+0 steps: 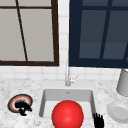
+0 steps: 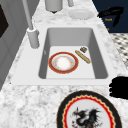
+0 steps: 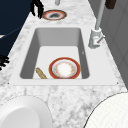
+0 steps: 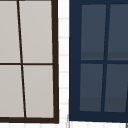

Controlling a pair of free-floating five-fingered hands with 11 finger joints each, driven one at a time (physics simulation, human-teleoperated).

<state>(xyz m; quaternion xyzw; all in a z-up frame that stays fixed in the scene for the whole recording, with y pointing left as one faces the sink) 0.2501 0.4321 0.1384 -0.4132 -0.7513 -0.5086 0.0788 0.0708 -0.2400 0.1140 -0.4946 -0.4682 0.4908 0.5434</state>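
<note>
So the left hand sits over the dragon plate, which lies flat on the counter just left of the sink. In the right side view its fingers hang down, loosely spread, over the plate's near rim, and they're not pinching anything. I can't tell whether they touch the rim. If it were me, I'd come down right at the rim and get the thumb under one edge with the fingers on top. A flat plate on stone gives you nothing to hook, and pressing in the middle only slides it. Keep it level and mind the sink wall. A red-rimmed plate and a wooden stick lie in the basin. The right hand hangs idle by the sink's front right corner, fingers straight and side by side, near a white plate.
</note>
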